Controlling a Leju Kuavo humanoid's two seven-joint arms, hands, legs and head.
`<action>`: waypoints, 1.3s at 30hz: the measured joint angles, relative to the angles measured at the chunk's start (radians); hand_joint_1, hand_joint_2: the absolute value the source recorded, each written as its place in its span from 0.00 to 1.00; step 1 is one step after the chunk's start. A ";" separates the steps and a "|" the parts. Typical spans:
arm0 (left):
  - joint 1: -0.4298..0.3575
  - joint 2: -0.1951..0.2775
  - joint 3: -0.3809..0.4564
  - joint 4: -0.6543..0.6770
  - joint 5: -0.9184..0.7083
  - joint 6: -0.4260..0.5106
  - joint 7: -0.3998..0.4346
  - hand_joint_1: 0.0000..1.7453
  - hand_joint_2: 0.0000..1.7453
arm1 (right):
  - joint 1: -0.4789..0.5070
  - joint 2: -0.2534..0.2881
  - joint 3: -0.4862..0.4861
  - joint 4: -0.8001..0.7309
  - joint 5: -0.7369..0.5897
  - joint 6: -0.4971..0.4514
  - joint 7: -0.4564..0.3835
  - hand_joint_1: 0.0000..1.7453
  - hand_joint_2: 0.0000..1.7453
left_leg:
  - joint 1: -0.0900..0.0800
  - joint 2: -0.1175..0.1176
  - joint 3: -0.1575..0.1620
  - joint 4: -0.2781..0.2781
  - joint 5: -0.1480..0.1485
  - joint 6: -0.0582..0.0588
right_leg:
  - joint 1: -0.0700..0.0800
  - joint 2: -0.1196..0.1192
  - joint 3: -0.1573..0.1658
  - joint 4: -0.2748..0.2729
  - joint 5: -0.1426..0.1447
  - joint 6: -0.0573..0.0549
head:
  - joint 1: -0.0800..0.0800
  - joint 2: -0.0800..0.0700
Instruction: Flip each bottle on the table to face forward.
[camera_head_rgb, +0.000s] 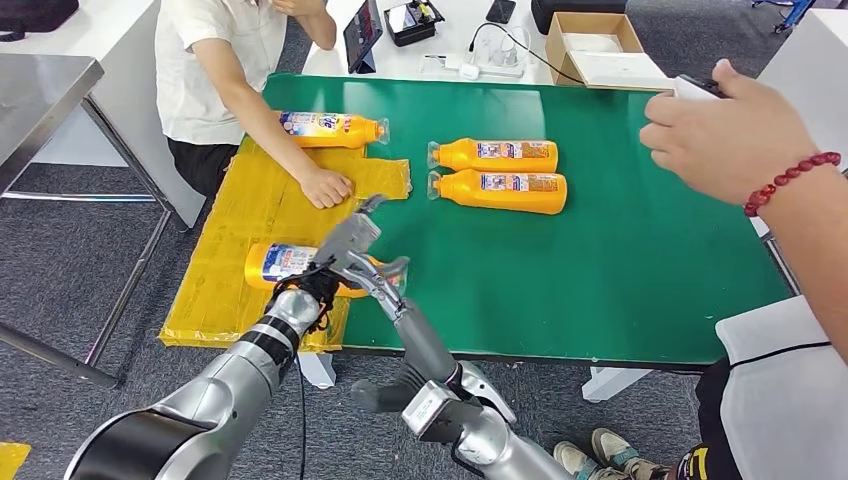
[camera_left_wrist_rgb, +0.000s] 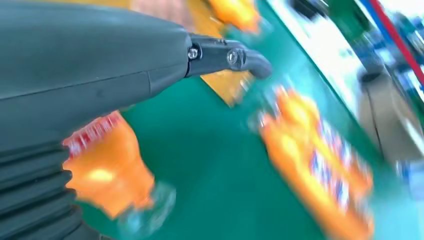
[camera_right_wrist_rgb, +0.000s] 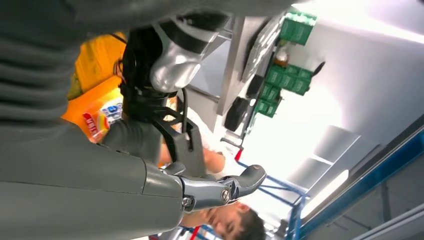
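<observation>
Left hand (camera_head_rgb: 345, 240) hovers right over the near bottle (camera_head_rgb: 290, 262) lying on the yellow mat (camera_head_rgb: 240, 225), fingers spread, gripping nothing, probably lining up a flip. Right hand (camera_head_rgb: 385, 395) is raised above the worktop (camera_head_rgb: 600, 260), fingers open.

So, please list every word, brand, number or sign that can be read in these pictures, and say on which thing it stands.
None can be read.
Near bottle beside the left hand: blue and white label, print too small.
Far-left bottle: coloured label, print illegible.
Two bottles at the centre: labels with red and blue print, too small.
Left wrist view: bottle labels blurred.
Right wrist view: label red and blue, print unreadable.
</observation>
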 joint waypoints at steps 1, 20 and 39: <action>0.003 -0.001 0.017 -0.006 0.040 0.030 0.013 0.00 1.00 | 0.000 -0.002 0.007 -0.007 0.003 0.003 0.000 0.00 1.00 | 0.000 0.000 0.000 0.000 0.000 0.000 | 0.000 0.000 0.000 0.000 0.000 0.000 | 0.000 0.000; 0.004 -0.025 0.073 0.001 0.229 0.393 -0.078 0.00 1.00 | -0.051 -0.006 0.149 -0.028 0.026 0.017 0.000 0.00 1.00 | 0.000 -0.001 0.000 0.000 0.000 0.000 | 0.000 0.000 0.000 0.001 0.000 0.000 | 0.000 0.000; 0.677 0.086 -0.239 -1.018 0.868 0.167 -0.123 0.00 1.00 | 0.309 -0.213 -0.288 -0.044 0.524 -0.525 0.162 0.00 1.00 | -0.001 -0.001 -0.003 0.000 -0.003 -0.001 | -0.001 0.000 -0.003 -0.001 -0.002 -0.001 | 0.000 0.000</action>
